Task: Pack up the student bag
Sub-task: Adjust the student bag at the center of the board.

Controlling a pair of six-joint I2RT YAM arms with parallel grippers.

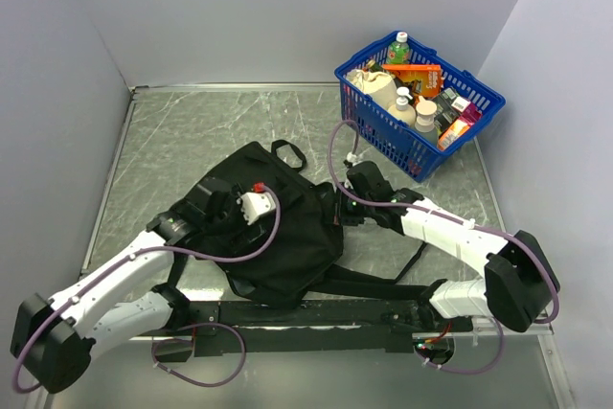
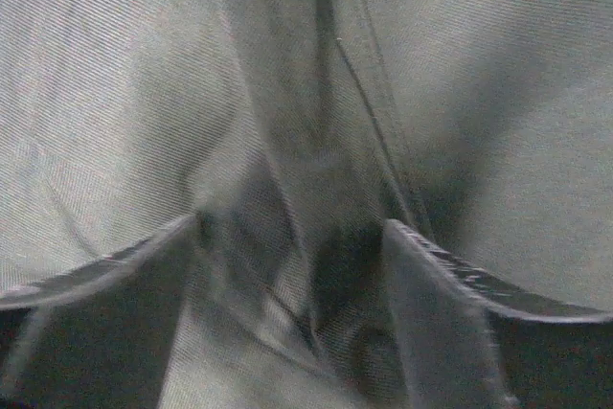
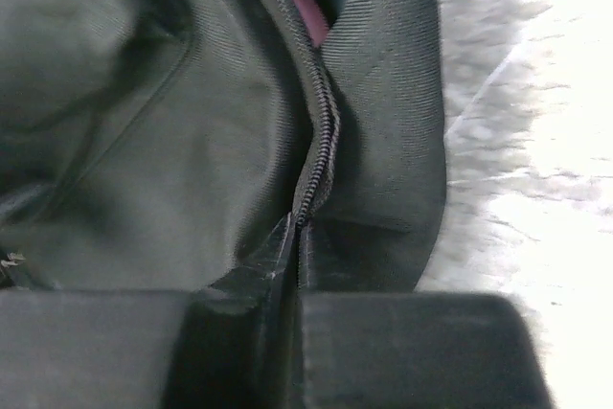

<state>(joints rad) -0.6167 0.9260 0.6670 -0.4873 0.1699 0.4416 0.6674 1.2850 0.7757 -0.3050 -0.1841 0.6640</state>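
The student bag (image 1: pixel 287 246), a soft black backpack, lies flat in the middle of the table with its top loop (image 1: pixel 287 152) pointing away. My left gripper (image 1: pixel 230 213) is moving above the bag's left part. In the left wrist view it (image 2: pixel 292 246) stands open, its fingers (image 2: pixel 436 270) spread over a raised fold of the black fabric (image 2: pixel 287 141). My right gripper (image 1: pixel 333 210) is at the bag's right edge. In the right wrist view it (image 3: pixel 297 241) is shut on the bag's zipper seam (image 3: pixel 321 141). Something pink (image 3: pixel 305 7) shows in the gap further along the zipper.
A blue mesh basket (image 1: pixel 476 88) with bottles and packets stands at the back right. The bag's long straps (image 1: pixel 383 280) trail toward the arm bases. The grey table (image 1: pixel 192 131) is walled at the left, back and right.
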